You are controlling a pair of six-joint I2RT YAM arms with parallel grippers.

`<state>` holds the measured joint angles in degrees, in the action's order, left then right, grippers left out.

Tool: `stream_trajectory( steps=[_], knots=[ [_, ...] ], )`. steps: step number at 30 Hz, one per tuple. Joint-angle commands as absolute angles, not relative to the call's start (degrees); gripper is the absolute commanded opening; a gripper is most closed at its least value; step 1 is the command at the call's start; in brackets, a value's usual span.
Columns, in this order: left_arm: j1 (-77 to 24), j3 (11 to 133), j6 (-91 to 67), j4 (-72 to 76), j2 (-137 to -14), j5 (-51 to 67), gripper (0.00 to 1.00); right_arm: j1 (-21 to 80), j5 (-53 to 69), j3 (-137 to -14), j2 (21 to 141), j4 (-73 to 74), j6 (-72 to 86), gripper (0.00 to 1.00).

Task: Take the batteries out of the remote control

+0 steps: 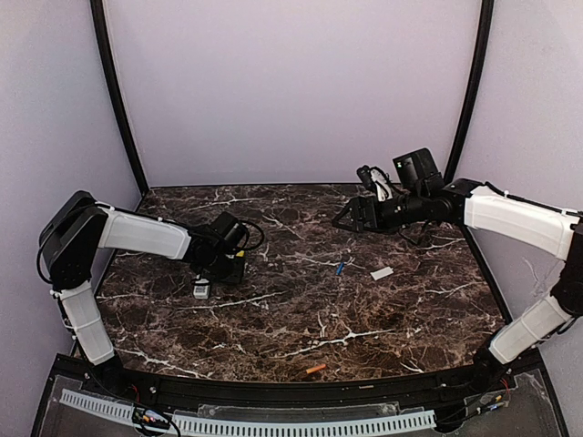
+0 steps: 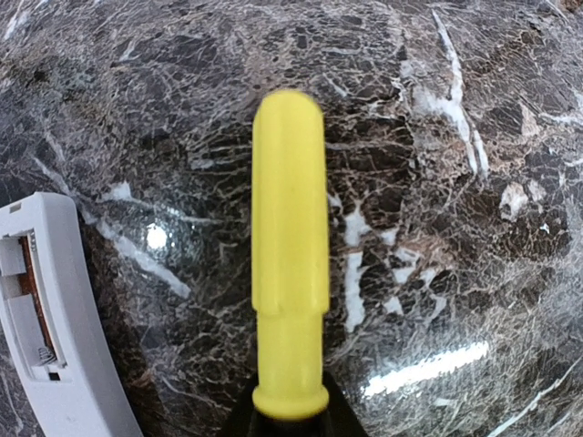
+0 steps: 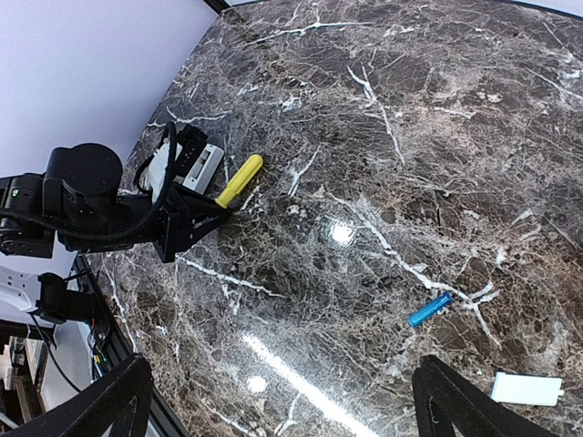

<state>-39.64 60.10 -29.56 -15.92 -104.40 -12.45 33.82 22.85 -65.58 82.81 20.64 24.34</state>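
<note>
Dark veined marble tabletop (image 1: pixel 273 323) fills my views, with the remote control (image 2: pixel 46 309) lying just beside the left gripper (image 3: pixel 217 208), its battery bay uncovered. My left jaws are clenched on the yellow screwdriver (image 2: pixel 290 255), while the right gripper (image 1: pixel 351 217) hangs over the far side, jaws spread wide and grasping nothing. I see the blue battery (image 3: pixel 430 309) lying mid-table near the white cover (image 3: pixel 526 389), and the orange battery (image 1: pixel 315 369) well apart by the near edge.
</note>
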Motion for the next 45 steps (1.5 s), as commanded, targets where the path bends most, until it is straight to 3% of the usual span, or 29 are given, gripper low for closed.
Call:
stream_trajectory(
  steps=[1, 12, 22, 24, 33, 40, 45],
  knots=[
    [-39.4, 59.1, -30.7, -16.9, -105.0, -11.3, 0.2, 33.6, 22.1, -65.0, 81.6, 20.1, 24.6, 0.99],
    [-39.4, 59.4, -30.2, -16.5, -103.9, -10.3, 0.33, 33.5, 21.6, -65.2, 81.4, 20.1, 24.5, 0.99],
    [-39.4, 56.7, -23.5, -12.6, -91.3, -12.8, 0.92, 33.5, 16.1, -65.9, 78.8, 18.3, 18.9, 0.99],
    [-39.4, 56.8, -22.0, -12.8, -88.2, -14.2, 0.96, 33.4, 13.9, -65.3, 78.0, 16.8, 17.8, 0.99],
    [-37.8, 55.2, -12.0, -12.9, -79.5, -27.0, 0.95, 33.1, -3.9, -67.0, 78.6, 16.1, 14.3, 0.99],
    [-30.0, 48.0, -5.8, -7.3, -71.3, -33.2, 0.96, 27.6, -15.7, -65.4, 79.2, 12.5, 10.7, 0.99],
    [-25.3, 38.4, 1.6, 9.0, -65.9, -38.0, 0.95, 19.9, -15.8, -60.7, 79.4, 9.0, 10.8, 0.99]
  ],
)
